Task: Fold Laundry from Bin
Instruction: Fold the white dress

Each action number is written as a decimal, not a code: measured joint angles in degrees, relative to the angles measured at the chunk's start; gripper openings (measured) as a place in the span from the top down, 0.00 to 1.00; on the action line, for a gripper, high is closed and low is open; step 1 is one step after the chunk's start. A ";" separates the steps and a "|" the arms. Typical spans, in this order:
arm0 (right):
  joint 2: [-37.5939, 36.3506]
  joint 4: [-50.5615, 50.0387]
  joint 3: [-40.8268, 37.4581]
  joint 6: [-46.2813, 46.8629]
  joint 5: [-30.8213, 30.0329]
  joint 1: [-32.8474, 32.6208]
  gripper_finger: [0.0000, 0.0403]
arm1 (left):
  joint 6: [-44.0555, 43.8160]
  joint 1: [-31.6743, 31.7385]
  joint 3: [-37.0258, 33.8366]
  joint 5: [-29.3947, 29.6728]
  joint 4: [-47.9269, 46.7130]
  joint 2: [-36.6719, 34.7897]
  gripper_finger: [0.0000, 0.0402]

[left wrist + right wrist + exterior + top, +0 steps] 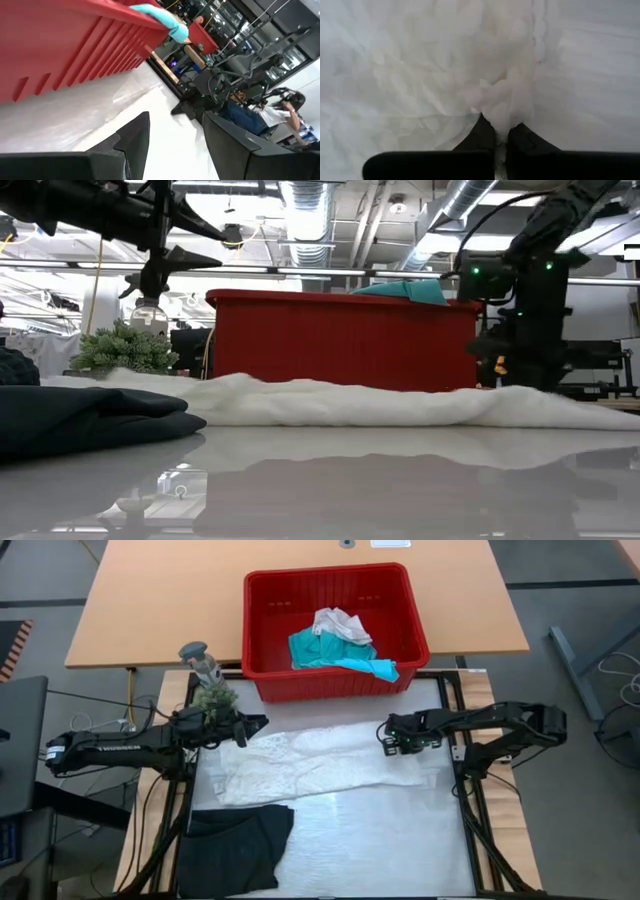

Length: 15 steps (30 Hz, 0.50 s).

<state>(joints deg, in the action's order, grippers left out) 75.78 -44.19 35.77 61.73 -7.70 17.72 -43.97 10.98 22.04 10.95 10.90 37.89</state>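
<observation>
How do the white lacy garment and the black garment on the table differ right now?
The white lacy garment lies spread across the table's middle; the black garment sits folded at the near left corner. The right gripper pinches the white one's edge; nothing touches the black one. Both lie outside the bin.

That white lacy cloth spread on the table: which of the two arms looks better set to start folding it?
Probably the right. Its claw is pinched shut on the white cloth at that cloth's right end. The left claw hangs open above the table, near the cloth's other end, gripping nothing.
</observation>
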 joint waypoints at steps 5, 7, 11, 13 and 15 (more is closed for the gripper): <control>-1.96 -7.55 4.94 -0.54 -2.71 0.51 0.91 | 0.03 0.00 -0.01 -2.29 -0.07 0.00 0.57; -1.97 -7.64 6.12 -0.48 -2.71 -0.06 0.91 | 0.04 0.00 0.00 -3.14 -0.07 0.00 0.57; -2.03 -7.18 9.53 0.65 -2.81 -1.82 0.91 | 0.03 0.00 0.00 -4.58 -0.09 0.00 0.57; -2.05 -7.26 11.32 0.87 -2.97 -2.86 0.91 | 0.03 0.00 -0.01 -4.64 -0.09 0.00 0.57; -2.10 -7.62 13.24 1.66 -3.04 -3.82 0.91 | 0.05 0.00 0.00 -4.62 -0.09 0.00 0.57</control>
<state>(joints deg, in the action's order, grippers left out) 73.69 -51.81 49.01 63.40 -10.74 13.90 -43.92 10.98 22.04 6.33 10.81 37.89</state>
